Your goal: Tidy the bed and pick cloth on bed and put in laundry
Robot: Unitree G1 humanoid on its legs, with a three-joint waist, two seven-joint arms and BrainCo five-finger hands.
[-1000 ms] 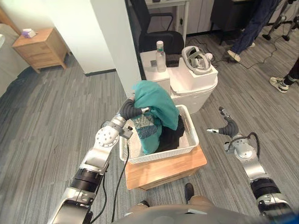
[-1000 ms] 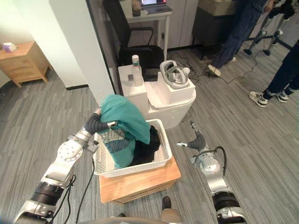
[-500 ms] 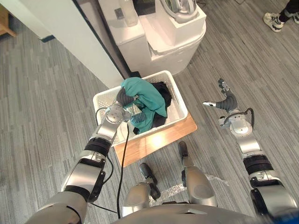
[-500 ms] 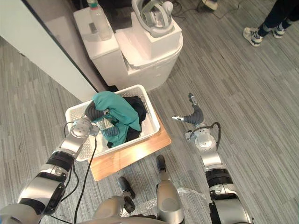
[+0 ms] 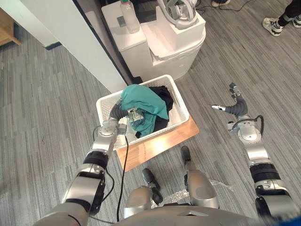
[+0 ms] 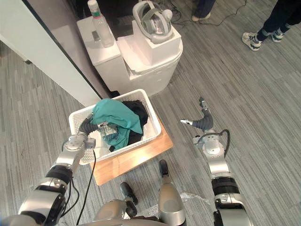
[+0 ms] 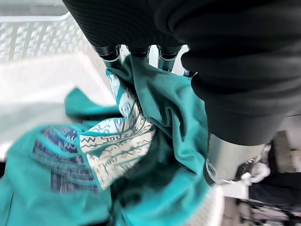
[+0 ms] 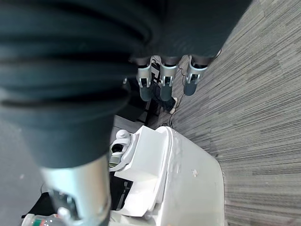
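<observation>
I see the white laundry basket (image 5: 175,124) sitting on a small wooden nightstand (image 5: 162,140) on the grey plank floor (image 5: 56,94); the basket covers most of the nightstand, leaving bare a strip along the nightstand's near edge. The teal cloth (image 5: 143,100) is inside the basket, heaped across its middle and toward its left side. A dark garment (image 5: 165,96) lies beside the cloth toward the basket's far right corner.

My left hand (image 7: 197,56) reaches into the basket over its left rim, and the teal cloth is draped over it. In the left wrist view the fingers (image 7: 136,51) run straight into the folds, where a white and blue zigzag print (image 7: 117,146) shows on the cloth's inner face. The fingertips are buried in the cloth, so I cannot tell whether that hand is gripping it or not.

My right hand (image 5: 236,106) hangs over the floor, well apart from the nightstand's right edge. Its fingers (image 8: 162,80) are straight and spread, and it holds nothing.

Beyond the basket's far edge stands a white unit (image 5: 174,44) with a clear bottle (image 5: 127,10) on top.
</observation>
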